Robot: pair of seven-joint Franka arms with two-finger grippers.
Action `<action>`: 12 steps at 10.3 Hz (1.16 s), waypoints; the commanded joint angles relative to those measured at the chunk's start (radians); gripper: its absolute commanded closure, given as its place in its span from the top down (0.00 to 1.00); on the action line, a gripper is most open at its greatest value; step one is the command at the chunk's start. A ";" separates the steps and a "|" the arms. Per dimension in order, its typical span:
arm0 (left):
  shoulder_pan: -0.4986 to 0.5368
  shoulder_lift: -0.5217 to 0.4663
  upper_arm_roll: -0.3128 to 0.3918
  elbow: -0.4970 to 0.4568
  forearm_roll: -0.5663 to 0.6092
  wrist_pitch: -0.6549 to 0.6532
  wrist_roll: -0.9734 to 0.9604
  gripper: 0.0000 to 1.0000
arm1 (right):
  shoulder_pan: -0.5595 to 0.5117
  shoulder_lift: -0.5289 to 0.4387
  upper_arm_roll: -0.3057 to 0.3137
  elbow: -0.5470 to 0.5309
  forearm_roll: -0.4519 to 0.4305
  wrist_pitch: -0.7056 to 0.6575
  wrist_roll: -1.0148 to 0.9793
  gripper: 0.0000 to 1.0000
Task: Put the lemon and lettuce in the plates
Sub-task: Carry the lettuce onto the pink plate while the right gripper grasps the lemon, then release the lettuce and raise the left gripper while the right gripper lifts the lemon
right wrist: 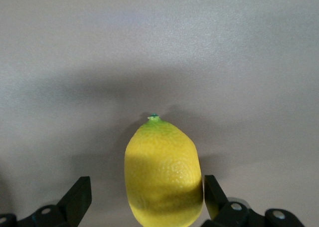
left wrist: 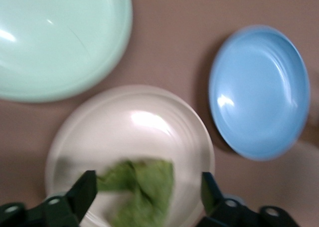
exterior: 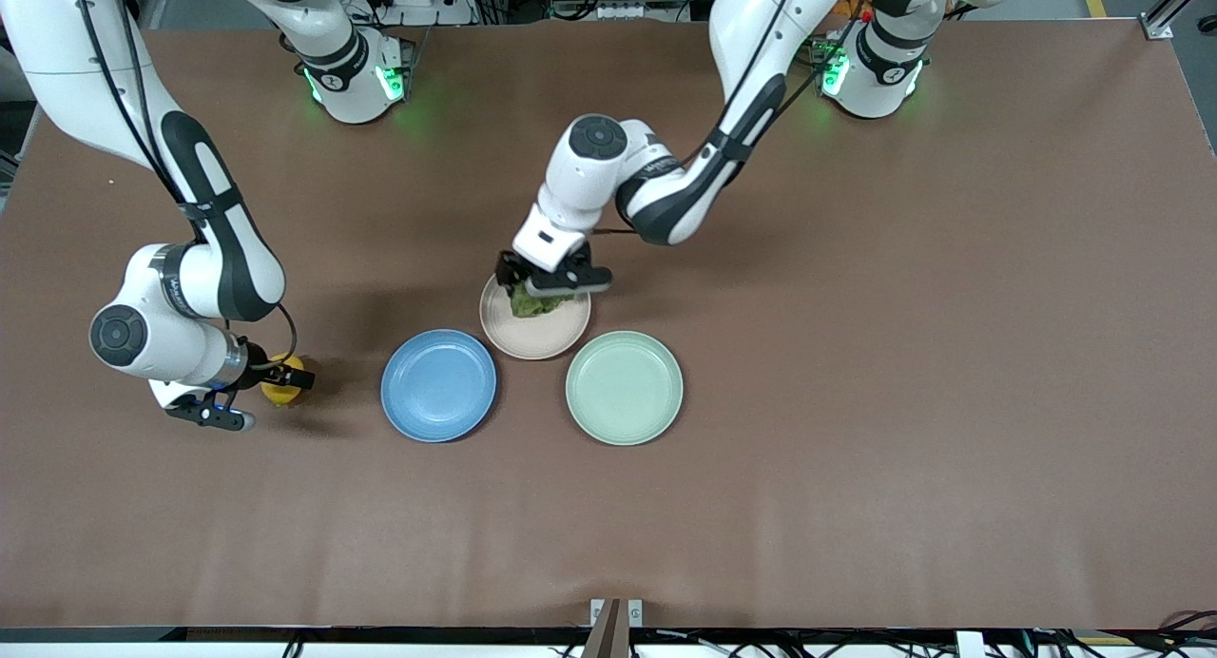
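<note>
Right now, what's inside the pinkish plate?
The lettuce lies in the beige-pink plate, under the open left gripper. The gripper hides part of the leaf and plate in the front view. The rest of the plate looks bare.

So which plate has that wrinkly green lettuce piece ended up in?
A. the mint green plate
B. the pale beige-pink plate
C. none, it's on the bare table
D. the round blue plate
B: the wrinkly dark green lettuce piece lies in the round pale beige-pink plate, under the left claw, whose fingers stand apart on either side of it.
</note>
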 commanded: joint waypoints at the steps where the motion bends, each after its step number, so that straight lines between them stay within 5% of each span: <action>1: 0.014 -0.066 0.052 -0.012 0.079 -0.171 0.003 1.00 | -0.003 -0.011 -0.002 -0.044 -0.026 0.057 0.006 1.00; 3: 0.108 -0.106 0.060 -0.012 0.084 -0.264 0.032 1.00 | -0.006 -0.004 -0.002 -0.044 -0.026 0.065 0.006 0.94; 8: 0.368 -0.187 0.063 -0.010 0.114 -0.477 0.135 1.00 | -0.009 -0.003 -0.002 -0.043 -0.028 0.066 0.006 0.28; 12: 0.630 -0.247 0.051 -0.010 0.185 -0.520 0.398 1.00 | -0.006 -0.013 -0.002 -0.033 -0.026 0.051 0.006 0.14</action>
